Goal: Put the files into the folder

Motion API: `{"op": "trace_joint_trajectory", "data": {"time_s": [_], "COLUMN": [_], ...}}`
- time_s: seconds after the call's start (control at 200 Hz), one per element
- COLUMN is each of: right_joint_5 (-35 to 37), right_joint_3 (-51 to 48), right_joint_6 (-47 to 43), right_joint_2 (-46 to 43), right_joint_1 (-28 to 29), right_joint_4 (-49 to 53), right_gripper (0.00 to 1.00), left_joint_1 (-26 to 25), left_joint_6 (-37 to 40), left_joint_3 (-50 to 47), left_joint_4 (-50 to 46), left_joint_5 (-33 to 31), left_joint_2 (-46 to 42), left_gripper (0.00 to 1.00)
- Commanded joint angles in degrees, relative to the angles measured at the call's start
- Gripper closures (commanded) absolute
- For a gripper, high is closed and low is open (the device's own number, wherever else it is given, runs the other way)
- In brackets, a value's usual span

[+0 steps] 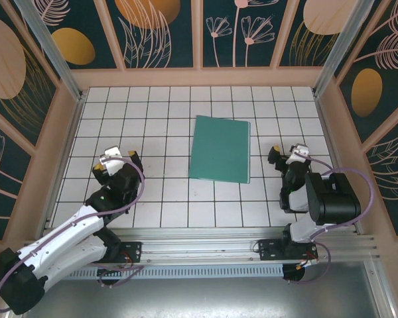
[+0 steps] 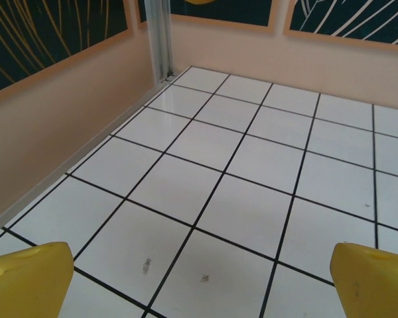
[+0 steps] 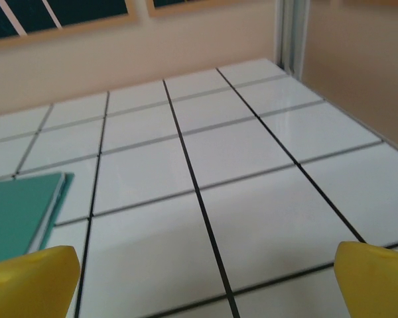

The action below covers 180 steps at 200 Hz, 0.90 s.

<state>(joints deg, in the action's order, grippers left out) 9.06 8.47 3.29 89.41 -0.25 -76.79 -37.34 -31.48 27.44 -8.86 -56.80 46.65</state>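
Note:
The teal-green folder (image 1: 219, 148) lies shut and flat on the white tiled table, in the middle. Its far right corner also appears at the left edge of the right wrist view, as the folder (image 3: 16, 215). The files are out of view. My left gripper (image 1: 116, 161) sits left of the folder, well apart from it, open with nothing between its yellow fingers (image 2: 33, 275). My right gripper (image 1: 288, 154) is just right of the folder, open and empty too, its yellow fingertips (image 3: 375, 275) spread wide above bare tiles.
Peach walls (image 1: 199, 78) enclose the table on the left, back and right. A metal post (image 2: 160, 40) stands in the far left corner and another post (image 3: 292, 30) in the far right one. Bare tiles surround the folder.

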Motion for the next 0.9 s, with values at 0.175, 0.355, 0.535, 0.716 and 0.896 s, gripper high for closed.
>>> {"op": "trace_joint_trajectory", "data": {"time_s": [0.175,0.355,0.535,0.716,0.896], "right_joint_5": [1.8,0.5,-0.1,-0.2,-0.2], "right_joint_3": [0.7,2.3,2.4,2.4,2.4], "right_joint_6": [0.5,-0.3,-0.6,-0.7,-0.7], "right_joint_2": [0.1,0.2,0.2,0.2,0.2], "right_joint_1": [-0.6,-0.4,-0.2,-0.3,-0.2], "right_joint_4": [-5.5,-2.6,-2.5,-2.5,-2.4], "right_gripper": [0.01,0.01,0.01,0.01,0.01], "left_joint_1": [14.8,25.1,31.0,33.2,35.1], "left_joint_6": [11.1,19.8,18.9,22.0,24.0], "left_joint_3": [-4.2,-9.2,-12.8,-10.9,-11.3], "left_joint_4": [17.4,39.4,55.4,64.7,73.6], "left_joint_5": [12.1,22.6,29.2,34.5,36.5], "left_joint_2": [3.6,14.6,22.9,30.9,36.1], "left_gripper": [0.01,0.01,0.01,0.01,0.01]}}
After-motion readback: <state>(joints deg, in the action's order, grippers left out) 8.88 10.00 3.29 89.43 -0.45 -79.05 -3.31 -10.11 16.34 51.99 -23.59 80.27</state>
